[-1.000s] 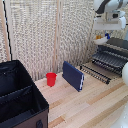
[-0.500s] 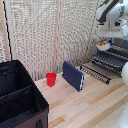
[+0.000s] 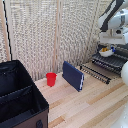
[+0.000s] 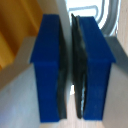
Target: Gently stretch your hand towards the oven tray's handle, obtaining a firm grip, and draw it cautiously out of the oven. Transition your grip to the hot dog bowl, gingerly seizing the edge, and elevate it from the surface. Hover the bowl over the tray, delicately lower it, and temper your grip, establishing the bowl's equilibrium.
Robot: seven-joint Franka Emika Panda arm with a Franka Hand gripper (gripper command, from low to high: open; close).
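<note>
The hand (image 4: 70, 65) is seen with its blue fingers (image 4: 49, 70) clamped on the thin white rim of the hot dog bowl (image 3: 105, 51). The bowl is held directly beneath the hand, just above the oven tray (image 3: 102, 67), which is drawn out at the exterior view's right. A straight descent onto the tray's bars is judged to be required.

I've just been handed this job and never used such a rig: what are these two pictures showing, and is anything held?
The exterior view looks at a wooden table. The white machine at its right is a robot arm; its gripper sits by a white bowl above the pulled-out oven tray. Also on the table: a red cup, a blue slab and a black bin. The wrist view looks down between the blue fingers, nearly closed on a thin edge, probably the bowl's rim; I cannot confirm this.
</note>
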